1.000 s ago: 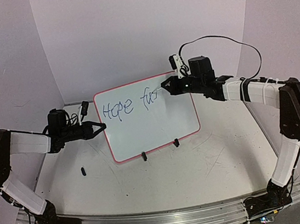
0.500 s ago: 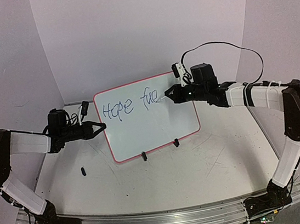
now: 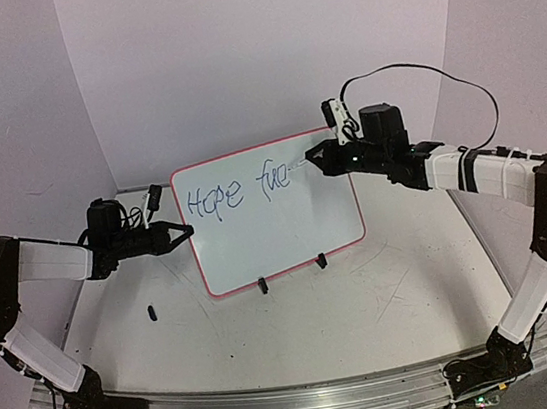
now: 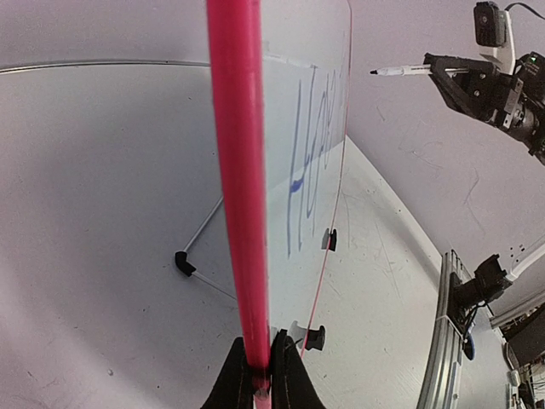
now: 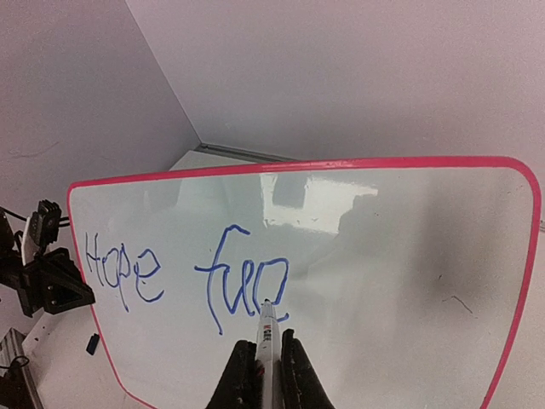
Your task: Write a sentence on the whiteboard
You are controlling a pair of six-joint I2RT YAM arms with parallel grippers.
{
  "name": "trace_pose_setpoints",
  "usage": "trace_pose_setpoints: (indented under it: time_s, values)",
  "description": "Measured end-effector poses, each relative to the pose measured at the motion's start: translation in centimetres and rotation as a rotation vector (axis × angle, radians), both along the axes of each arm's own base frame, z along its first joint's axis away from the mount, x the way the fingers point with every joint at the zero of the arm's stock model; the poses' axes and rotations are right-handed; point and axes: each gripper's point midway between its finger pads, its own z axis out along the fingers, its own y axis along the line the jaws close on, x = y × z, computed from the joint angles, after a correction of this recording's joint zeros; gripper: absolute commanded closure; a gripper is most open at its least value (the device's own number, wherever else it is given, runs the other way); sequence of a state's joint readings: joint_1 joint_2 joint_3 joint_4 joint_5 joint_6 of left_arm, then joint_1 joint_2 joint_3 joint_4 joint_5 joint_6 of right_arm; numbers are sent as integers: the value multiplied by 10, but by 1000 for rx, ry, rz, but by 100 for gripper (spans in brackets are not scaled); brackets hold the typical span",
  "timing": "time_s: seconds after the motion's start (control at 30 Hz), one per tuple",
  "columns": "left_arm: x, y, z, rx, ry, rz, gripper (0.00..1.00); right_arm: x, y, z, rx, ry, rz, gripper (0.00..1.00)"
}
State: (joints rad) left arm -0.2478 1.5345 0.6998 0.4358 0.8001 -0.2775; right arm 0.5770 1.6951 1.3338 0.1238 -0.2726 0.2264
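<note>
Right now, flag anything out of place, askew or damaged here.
A small black piece lies loose on the table, left of the whiteboard; possibly a pen cap, too small to tell. The table's surface is scratched. The whiteboard sits askew.

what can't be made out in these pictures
Left wrist view: the whiteboard is seen almost edge-on, so the sentence past "Hope" is unreadable.
Right wrist view: the bottom edge cuts off the board's lower part and the marker's back end.
Top view: the small black item on the table is too small to identify; whether the marker tip touches the board is unclear.
</note>
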Motion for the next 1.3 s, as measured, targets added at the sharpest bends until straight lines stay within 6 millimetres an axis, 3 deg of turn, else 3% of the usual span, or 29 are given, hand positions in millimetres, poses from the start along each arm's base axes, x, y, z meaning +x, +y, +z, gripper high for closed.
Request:
trace_pose_setpoints:
  time_s: [0.47,0.77,1.3]
  values:
    - [0,0,0,1,-1,0,100,4,-7,8,24,-8,3,100]
    - [0,0,0,1,-2,-1,100,22,0,15,30,-23,-7,100]
    - [0,0,0,1,-2,-1,100,42,-8,13,10,-22,-56,100]
